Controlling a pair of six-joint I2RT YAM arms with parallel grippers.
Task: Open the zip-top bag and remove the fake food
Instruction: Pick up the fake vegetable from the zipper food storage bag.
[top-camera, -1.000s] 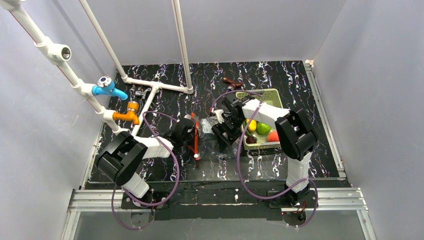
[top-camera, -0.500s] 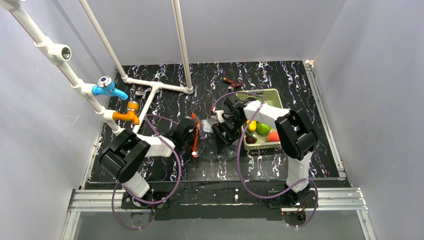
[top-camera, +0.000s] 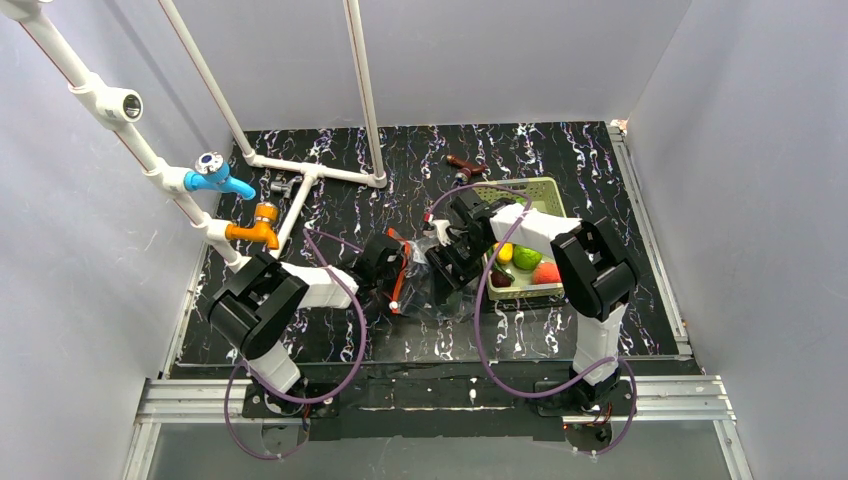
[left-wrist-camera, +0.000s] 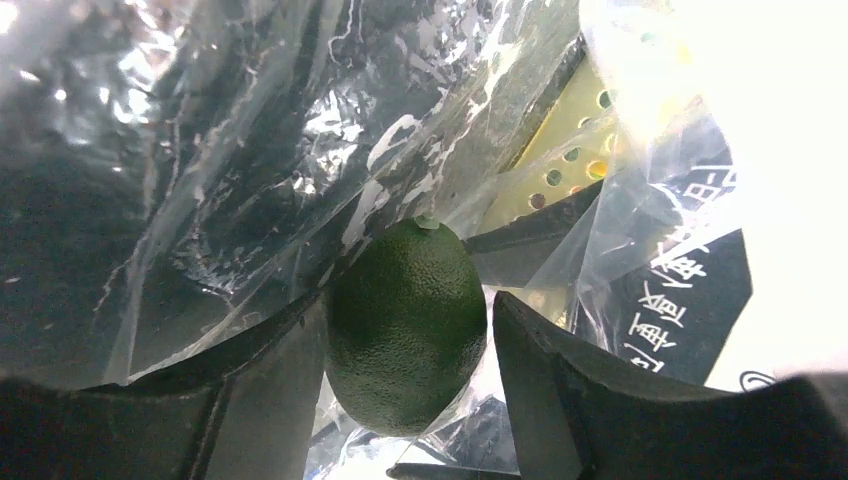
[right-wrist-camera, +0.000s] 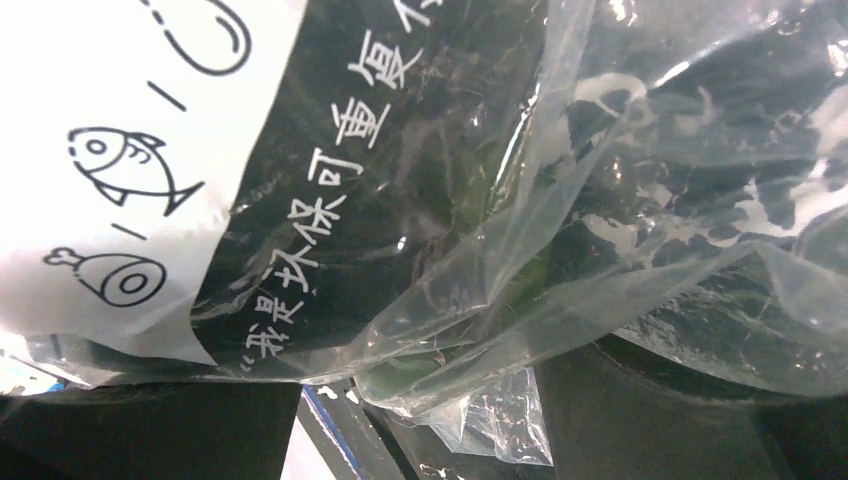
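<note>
Avocado (left-wrist-camera: 405, 325), dark green, sits inside the zip-top bag (top-camera: 432, 290) between the left gripper's (left-wrist-camera: 410, 310) parted jaws; whether they press it I cannot tell. The bag lies just beside the yellow-green basket (top-camera: 548, 186). Over it the right gripper (right-wrist-camera: 425, 385) gapes wide, film draped between.

Only readable stuff is on the zip-top bag (right-wrist-camera: 330, 200): white Chinese print on a dark panel, looks like 我是环保可重复, then it runs out of frame. Next to it, on the white part, little fish and drumstick doodles. The left wrist view catches part of the same print.
</note>
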